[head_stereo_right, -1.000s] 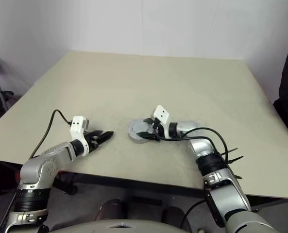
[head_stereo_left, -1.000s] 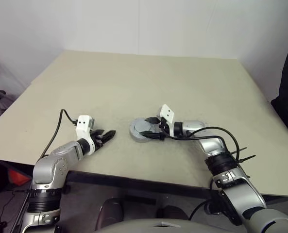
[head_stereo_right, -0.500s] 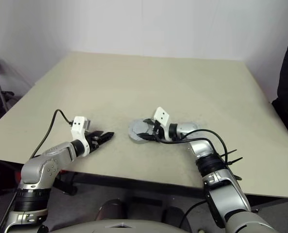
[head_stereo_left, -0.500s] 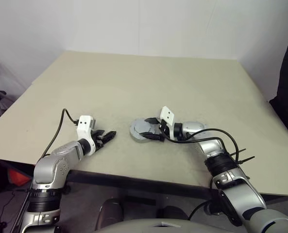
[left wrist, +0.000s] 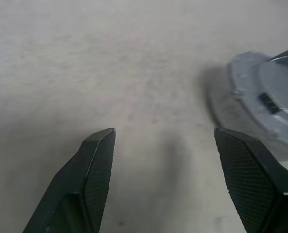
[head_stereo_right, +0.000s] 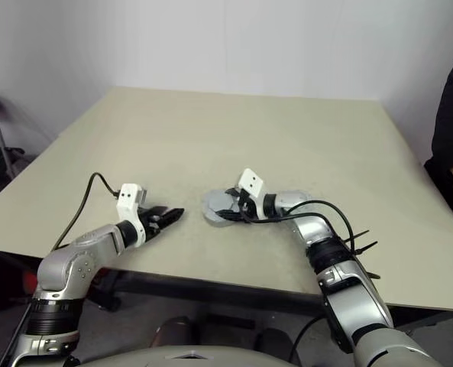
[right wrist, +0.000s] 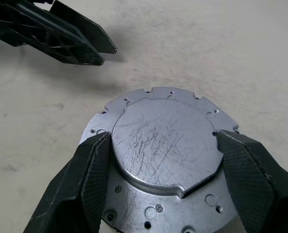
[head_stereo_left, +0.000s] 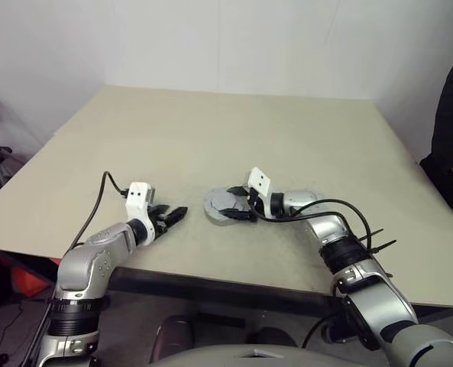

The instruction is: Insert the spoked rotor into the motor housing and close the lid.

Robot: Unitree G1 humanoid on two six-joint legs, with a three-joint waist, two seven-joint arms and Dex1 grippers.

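Observation:
The motor housing [head_stereo_left: 214,211] is a short round silver cup on the table just in front of me. The lid [right wrist: 163,145], a grey disc with a raised, scratched round plate, lies flat on top of it. My right gripper [head_stereo_left: 236,204] reaches in from the right, closed on the lid. Its fingers [right wrist: 93,170] stand on either side of the raised plate, against its edge. My left gripper [head_stereo_left: 177,214] hovers low over the table a short way left of the housing. It is open with nothing between its fingertips and points at the housing [left wrist: 260,102]. The spoked rotor is hidden.
The beige table [head_stereo_left: 234,130] stretches bare behind and to both sides of the housing. Its front edge [head_stereo_left: 211,277] runs close under my arms. A person in dark clothing [head_stereo_left: 451,130] stands at the table's right edge.

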